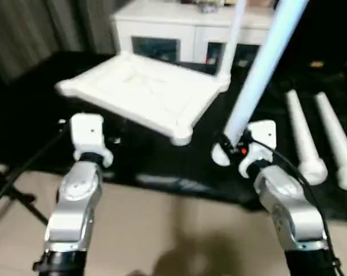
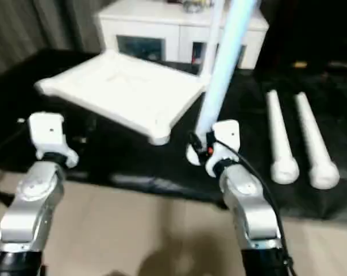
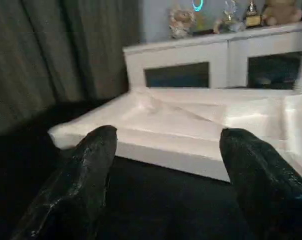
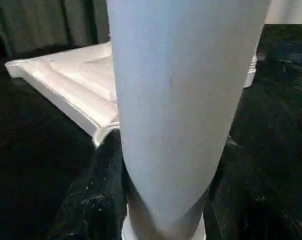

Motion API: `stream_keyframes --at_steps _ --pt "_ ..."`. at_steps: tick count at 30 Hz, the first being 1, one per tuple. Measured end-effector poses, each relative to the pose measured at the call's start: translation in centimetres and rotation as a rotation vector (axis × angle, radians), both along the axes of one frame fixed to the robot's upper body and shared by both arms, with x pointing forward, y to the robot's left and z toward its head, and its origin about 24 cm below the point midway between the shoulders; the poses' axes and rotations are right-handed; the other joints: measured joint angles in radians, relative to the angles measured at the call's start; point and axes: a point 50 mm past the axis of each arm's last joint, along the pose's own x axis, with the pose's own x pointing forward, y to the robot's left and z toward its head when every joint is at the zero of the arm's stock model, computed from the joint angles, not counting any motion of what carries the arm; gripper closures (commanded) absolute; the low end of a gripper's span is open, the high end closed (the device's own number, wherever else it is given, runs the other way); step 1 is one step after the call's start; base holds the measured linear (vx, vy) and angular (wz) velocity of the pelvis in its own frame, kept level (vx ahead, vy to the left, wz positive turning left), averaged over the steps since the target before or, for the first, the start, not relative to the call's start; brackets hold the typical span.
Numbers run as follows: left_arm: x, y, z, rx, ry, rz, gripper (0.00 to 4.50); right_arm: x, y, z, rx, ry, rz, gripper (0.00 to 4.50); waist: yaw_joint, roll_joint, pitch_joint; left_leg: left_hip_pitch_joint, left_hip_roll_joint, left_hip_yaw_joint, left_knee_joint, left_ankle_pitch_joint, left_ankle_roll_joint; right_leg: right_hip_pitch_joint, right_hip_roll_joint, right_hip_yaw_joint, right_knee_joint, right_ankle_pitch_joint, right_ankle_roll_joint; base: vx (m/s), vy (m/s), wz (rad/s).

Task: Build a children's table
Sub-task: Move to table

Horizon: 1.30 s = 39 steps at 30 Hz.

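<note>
The white tabletop [image 1: 140,91] lies underside up on the black mat, one near corner socket [image 1: 182,137] facing me. A white leg [image 1: 230,41] stands upright in its far right corner. My right gripper [image 1: 232,144] is shut on the thick lower end of another long white leg [image 1: 261,72], which leans up and to the right, just right of the tabletop's near corner. In the right wrist view this leg [image 4: 181,100] sits between the black fingers [image 4: 98,200]. My left gripper [image 3: 166,165] is open and holds nothing, a short way in front of the tabletop's near left edge [image 3: 161,150].
Two more white legs [image 1: 303,135] [image 1: 337,141] lie side by side on the black mat [image 1: 162,167] at the right. A white cabinet with glass doors [image 1: 182,29] stands behind the tabletop, and curtains [image 1: 30,29] hang at the left. Beige floor [image 1: 173,230] lies near me.
</note>
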Motion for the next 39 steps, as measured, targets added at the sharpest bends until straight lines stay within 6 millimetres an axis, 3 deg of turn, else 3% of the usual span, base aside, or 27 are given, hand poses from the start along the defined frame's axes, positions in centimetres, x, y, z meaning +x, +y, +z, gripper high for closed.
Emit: stream_keyframes --at_steps 1,2,3,6,7,9,11,14,16,18,19,21,22,23,24,25,26,28,29,31,32,33,34,35,37,38,39 --pt "0.0 0.2 -0.1 0.014 0.003 0.011 0.81 0.0 0.1 -0.1 0.002 0.004 0.0 2.67 -0.007 0.002 0.0 -0.003 0.001 0.004 -0.007 0.007 0.005 0.003 0.009 0.01 -0.006 -0.011 -0.031 -0.116 0.194 0.28" --pt "-0.1 0.5 -0.4 0.043 0.015 0.036 0.81 -0.1 0.6 -0.2 0.016 0.007 0.011 2.67 -0.013 0.009 0.002 -0.005 0.001 0.005 -0.013 0.013 0.01 0.015 0.039 0.012 -0.01 -0.013 -0.091 -0.116 0.194 0.28" --pt "-0.1 0.6 -0.5 0.051 0.022 0.043 0.81 -0.1 0.8 -0.2 0.023 0.007 0.017 2.67 -0.013 0.013 0.003 -0.005 0.003 0.004 -0.013 0.016 0.006 0.024 0.059 0.007 -0.003 -0.008 -0.099 -0.072 0.181 0.1" --pt "-0.2 1.0 -0.7 0.039 0.034 0.072 0.81 0.1 1.1 0.2 0.015 -0.006 0.026 2.67 -0.008 0.006 -0.003 -0.012 0.005 0.006 -0.046 0.048 0.028 0.041 0.112 -0.036 0.071 -0.037 -0.075 -0.061 0.062 0.1" --pt "-0.2 1.0 -0.7 0.037 0.034 0.074 0.81 0.3 1.0 0.4 0.002 -0.014 0.022 2.67 -0.006 0.005 -0.005 -0.017 0.005 0.01 -0.06 0.062 0.03 0.042 0.117 -0.039 0.075 -0.047 -0.069 -0.086 -0.019 0.09" --pt "-0.2 1.0 -0.9 -0.006 0.05 0.076 0.81 0.6 0.7 0.9 -0.014 -0.031 0.017 2.67 0.005 -0.005 -0.011 -0.032 -0.001 0.023 -0.076 0.084 0.03 0.055 0.106 -0.029 0.032 -0.071 -0.03 -0.095 -0.031 0.03" --pt "-0.1 0.7 -1.1 -0.047 0.062 0.058 0.81 0.7 0.2 0.5 -0.014 -0.001 0.003 2.67 0.028 -0.01 -0.009 -0.031 -0.004 0.036 -0.096 0.085 0.029 0.039 0.093 -0.031 0.033 -0.064 -0.033 -0.112 -0.061 -0.08" --pt "0.0 0.5 -0.9 -0.069 0.057 0.022 0.81 0.8 -0.4 0.1 0.019 0.037 -0.017 2.67 0.046 -0.009 -0.008 -0.03 0.011 0.042 -0.102 0.103 0.018 0.034 0.093 -0.042 0.033 -0.056 -0.038 -0.086 -0.049 -0.1" --pt "-0.2 0.8 -1.1 -0.074 0.065 0.03 0.81 1.1 0.1 0.3 0.012 0.038 0.003 2.67 0.047 -0.006 -0.003 -0.011 0.04 0.078 -0.102 0.104 0.011 0.028 0.117 -0.019 0.021 -0.055 -0.037 -0.105 -0.006 -0.35" --pt "-0.2 1.0 -1.0 -0.074 0.066 0.036 0.81 1.3 0.9 0.7 0.007 0.027 0.034 2.67 0.036 0.002 0.008 0.01 0.046 0.07 -0.112 0.103 0.01 0.055 0.118 -0.033 -0.001 -0.056 -0.038 -0.056 0.031 -0.48" --pt "-0.3 0.9 -0.9 -0.075 0.062 0.03 0.81 1.3 0.8 0.7 -0.008 0.028 0.034 2.67 0.035 -0.003 0.011 0.02 0.044 0.07 -0.122 0.102 0.01 0.065 0.109 -0.043 -0.002 -0.066 -0.041 -0.022 0.04 -0.2" --pt "-0.2 0.4 -0.9 -0.076 0.065 0.016 0.81 1.3 0.5 0.5 -0.039 0.032 0.033 2.67 0.038 -0.015 0.018 0.045 0.041 0.086 -0.142 0.102 0.01 0.079 0.093 -0.051 0.028 -0.102 -0.048 -0.011 0.02 -0.1" --pt "-0.2 0.3 -0.9 -0.075 0.064 0.013 0.81 1.3 0.5 0.5 -0.044 0.031 0.033 2.67 0.04 -0.026 0.02 0.059 0.041 0.106 -0.148 0.102 0.01 0.082 0.088 -0.041 0.056 -0.125 -0.05 -0.007 -0.082 -0.04" --pt "-0.3 0.2 -0.9 -0.076 0.064 0.009 0.81 1.3 0.4 0.4 -0.051 0.032 0.032 2.67 0.041 -0.04 0.025 0.085 0.042 0.123 -0.142 0.096 0.002 0.079 0.085 -0.028 0.058 -0.133 -0.046 -0.007 -0.082 -0.04" --pt "-0.4 0.1 -1.0 -0.079 0.066 0.006 0.81 1.3 0.4 0.4 -0.064 0.033 0.033 2.67 0.041 -0.048 0.028 0.083 0.049 0.116 -0.079 0.041 -0.004 0.083 0.086 -0.027 0.056 -0.132 -0.045 0.022 -0.083 -0.07" --pt "-0.6 0.1 -1.1 -0.078 0.068 0.008 0.81 1.3 0.5 0.4 -0.072 0.031 0.037 2.67 0.049 -0.045 0.028 0.086 0.04 0.082 -0.022 0.013 0.019 0.094 0.086 -0.027 0.053 -0.132 -0.045 0.099 -0.026 -0.15" --pt "-0.6 -0.1 -1.1 -0.077 0.066 0.003 0.81 1.2 0.6 0.4 -0.081 0.029 0.04 2.67 0.047 -0.044 0.026 0.085 0.02 0.039 0.012 0.011 0.023 0.094 0.09 -0.032 0.043 -0.132 -0.045 0.099 -0.026 -0.15" --pt "-0.5 -1.1 -0.9 -0.098 0.056 -0.022 0.81 1.0 0.1 0.5 -0.1 0.032 0.037 2.67 0.041 -0.029 0.017 0.096 0.016 0.034 -0.073 -0.009 0.027 0.09 0.116 -0.031 0.021 -0.119 -0.061 0.08 -0.028 0.23" --pt "-0.8 -1.0 -1.4 -0.098 0.074 -0.015 0.81 0.9 0.2 0.3 -0.098 0.046 0.038 2.67 0.038 -0.032 0.016 0.106 0.022 0.036 -0.087 -0.004 -0.002 0.091 0.125 -0.025 0.007 -0.1 -0.077 0.04 -0.029 0.36" --pt "-1.4 -0.1 -2.4 -0.096 0.114 0.021 0.81 0.6 1.4 0.4 -0.07 0.041 0.077 2.67 0.013 -0.036 0.013 0.119 0.016 0.033 -0.105 -0.008 0.0 0.078 0.12 -0.028 0.03 -0.122 -0.132 0.114 0.0 0.14" --pt "-1.6 0.4 -2.6 -0.091 0.126 0.036 0.81 0.4 2.0 0.7 -0.054 0.027 0.105 2.67 0.003 -0.039 0.011 0.122 0.012 0.034 -0.106 -0.014 0.0 0.058 0.104 -0.038 0.072 -0.122 -0.132 0.138 0.007 0.09" --pt "-1.6 0.4 -2.6 -0.087 0.125 0.037 0.81 0.4 2.0 0.9 -0.048 0.023 0.11 2.67 0.0 -0.046 0.008 0.125 0.007 0.037 -0.107 -0.019 0.001 0.043 0.09 -0.038 0.084 -0.116 -0.123 0.136 -0.009 0.08" --pt "-1.7 0.4 -2.4 -0.086 0.117 0.035 0.81 0.4 1.9 0.9 -0.045 0.022 0.109 2.67 -0.006 -0.06 0.003 0.129 -0.005 0.04 -0.108 -0.025 0.001 0.035 0.068 -0.033 0.062 -0.103 -0.12 0.163 -0.047 0.09" --pt "-1.7 0.2 -2.3 -0.09 0.109 0.03 0.81 0.5 1.2 0.9 -0.044 0.023 0.09 2.67 -0.005 -0.076 -0.003 0.126 -0.015 0.047 -0.1 -0.039 0.014 0.047 0.059 -0.015 0.052 -0.086 -0.041 0.163 -0.047 0.09" --pt "-1.8 -1.0 -2.3 -0.105 0.11 -0.018 0.81 0.7 -0.3 0.5 -0.029 0.048 0.033 2.67 0.01 -0.073 -0.001 0.106 -0.017 0.04 -0.038 -0.063 0.116 0.075 0.08 0.006 0.03 -0.096 -0.048 0.179 -0.043 0.07" --pt "-2.0 -1.3 -2.4 -0.106 0.114 -0.036 0.81 0.8 -1.3 0.5 -0.014 0.061 -0.007 2.67 0.036 -0.072 -0.001 0.087 -0.018 0.033 0.016 -0.059 0.099 0.098 0.112 0.051 0.009 -0.096 -0.053 0.177 -0.035 -0.01" --pt "-2.2 -1.0 -2.4 -0.1 0.111 -0.028 0.81 1.0 -1.5 0.6 0.005 0.06 -0.018 2.67 0.053 -0.068 0.0 0.07 -0.018 0.028 0.037 -0.044 0.067 0.117 0.134 0.08 -0.006 -0.097 -0.054 0.174 -0.004 -0.25"
